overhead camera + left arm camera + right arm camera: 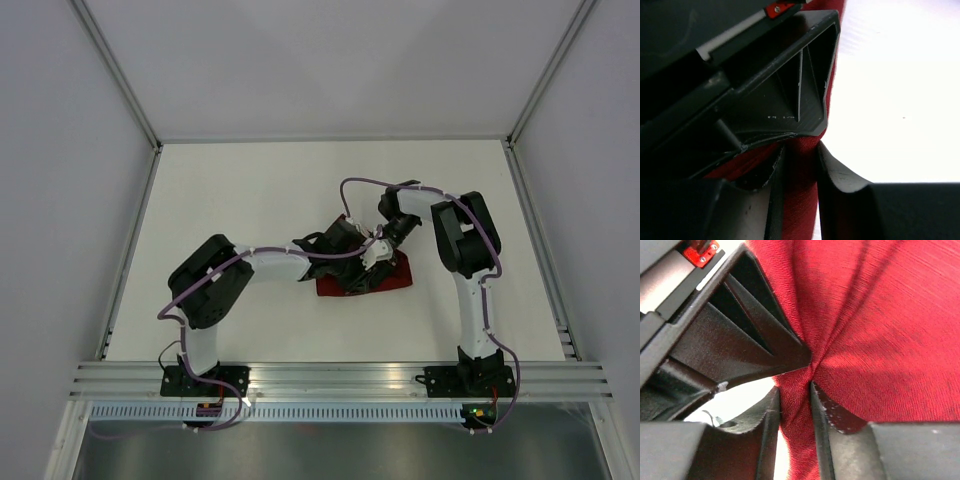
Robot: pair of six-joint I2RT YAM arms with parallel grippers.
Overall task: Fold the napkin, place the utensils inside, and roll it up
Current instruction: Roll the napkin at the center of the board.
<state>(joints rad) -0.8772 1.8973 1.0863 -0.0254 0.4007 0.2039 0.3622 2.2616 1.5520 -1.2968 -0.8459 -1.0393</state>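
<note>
Top external: left hand [372,262] and right hand [386,241] crowd over napkin [400,277].

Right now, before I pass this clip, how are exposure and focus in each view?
Top external: even light, sharp, soft shadows; the dark red cloth napkin is largely covered. Left wrist: the white table is blown out and the black left gripper fingers are underexposed. Right wrist: well exposed, fabric weave crisp at centre, slightly softer toward the right edge.

Blk/wht arms [275,263], purple cables [360,182], blk ribbed tools [795,390].
</note>
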